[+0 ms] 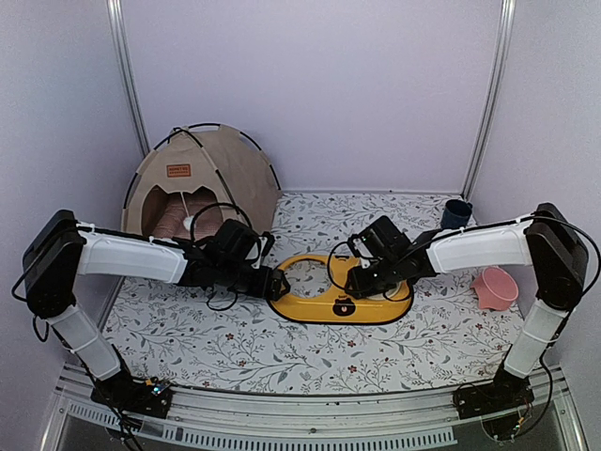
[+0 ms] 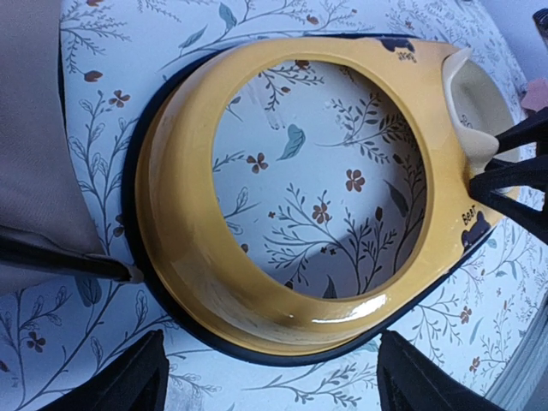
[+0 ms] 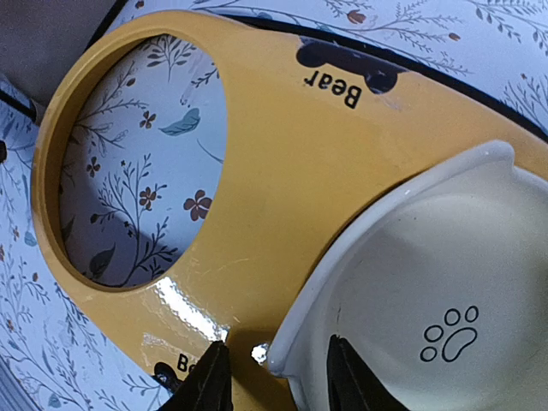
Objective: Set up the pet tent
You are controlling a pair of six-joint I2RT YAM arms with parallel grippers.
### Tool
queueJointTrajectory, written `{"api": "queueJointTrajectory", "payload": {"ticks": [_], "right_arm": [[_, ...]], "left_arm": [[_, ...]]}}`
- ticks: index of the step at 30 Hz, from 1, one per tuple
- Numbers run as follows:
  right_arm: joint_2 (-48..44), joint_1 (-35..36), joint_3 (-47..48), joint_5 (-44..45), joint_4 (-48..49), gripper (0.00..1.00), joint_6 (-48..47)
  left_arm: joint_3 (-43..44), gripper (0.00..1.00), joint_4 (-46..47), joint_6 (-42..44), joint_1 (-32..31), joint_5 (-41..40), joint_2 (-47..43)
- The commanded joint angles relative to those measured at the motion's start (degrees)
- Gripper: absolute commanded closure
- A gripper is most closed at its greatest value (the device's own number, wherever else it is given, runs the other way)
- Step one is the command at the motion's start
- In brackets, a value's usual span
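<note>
One pet tent (image 1: 201, 178) stands upright at the upper left of the top view, on the table (image 1: 235, 348), its arched doorway facing the arms. One yellow bowl stand (image 1: 343, 293) with two holes lies at the centre. One white bowl (image 3: 445, 282) sits in its right hole, and the tablecloth shows through the left hole. One pink bowl (image 1: 495, 287) and one dark cup (image 1: 456, 213) stand at the right. The left fingers (image 2: 116, 377) are spread wide, gripping the stand's left end between them, with the tent's tan fabric near them at the left edge of the wrist view. The right fingers (image 3: 205, 385) sit narrowly apart astride the white bowl's rim; I cannot tell whether they pinch it, and the tent is well apart from them
</note>
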Motion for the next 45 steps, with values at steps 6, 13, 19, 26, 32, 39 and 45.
{"api": "queueJointTrajectory", "payload": {"ticks": [6, 13, 19, 26, 32, 39, 45], "right_arm": [[2.2, 0.6, 1.4, 2.3, -4.2, 0.47, 0.5], [-2.3, 0.6, 4.4, 3.7, -6.6, 0.37, 0.3], [-7.7, -0.4, 4.6, 4.2, -6.7, 0.27, 1.1], [-14.5, -6.3, 0.0, 5.0, -5.4, 0.18, 3.9], [-22.9, -15.7, -9.3, 2.9, -0.7, 0.09, 9.0], [-31.2, -28.9, -17.2, 2.8, 0.4, 0.01, 14.0], [-36.1, -38.5, -21.6, 3.1, 0.4, 0.01, 16.7]], "left_arm": [[-0.1, 0.15, 0.7, 0.1, 0.6, 0.2, 0.7], [0.3, 0.15, 2.2, -0.6, 0.7, 1.6, 2.0], [0.5, 0.15, 3.5, -1.6, 0.5, 2.8, 3.3], [2.3, 0.15, 4.4, -2.7, -0.8, 2.9, 5.9], [5.1, 0.16, 4.9, -3.6, -2.8, 2.7, 9.4], [8.7, 0.16, 5.3, -4.4, -5.6, 3.4, 12.4], [10.2, 0.16, 5.6, -4.9, -6.9, 3.9, 13.5]]}}
